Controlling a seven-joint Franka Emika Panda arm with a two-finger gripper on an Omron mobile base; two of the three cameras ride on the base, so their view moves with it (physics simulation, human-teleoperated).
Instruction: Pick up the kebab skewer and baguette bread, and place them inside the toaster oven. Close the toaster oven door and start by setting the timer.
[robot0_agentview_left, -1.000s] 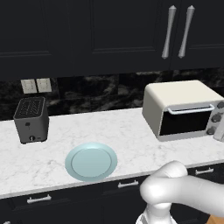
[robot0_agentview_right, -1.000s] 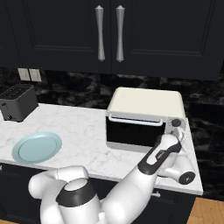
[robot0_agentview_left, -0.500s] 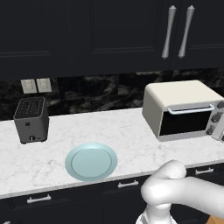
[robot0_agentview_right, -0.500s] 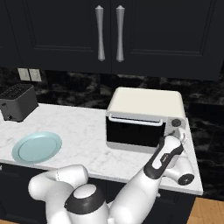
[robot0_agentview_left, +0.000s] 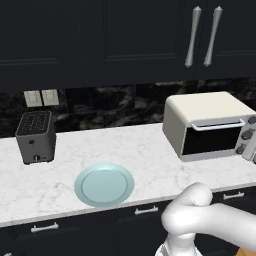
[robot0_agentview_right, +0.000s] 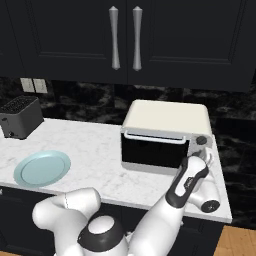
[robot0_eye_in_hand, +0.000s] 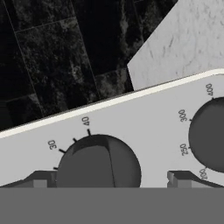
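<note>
Counter layout
The toaster oven (robot0_agentview_left: 207, 125) stands right on the counter (robot0_agentview_left: 135, 150), slot toaster (robot0_agentview_left: 35, 136) far left, plate (robot0_agentview_left: 104, 184) between, nearer the front edge.

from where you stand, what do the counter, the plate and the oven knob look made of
Counter: white grey-veined stone, probably marble, faint sheen. Plate: pale blue, smooth and glossy, likely glazed ceramic or glass. Oven knob: dark grey with a soft highlight, plastic or coated metal; can't tell which.
</note>
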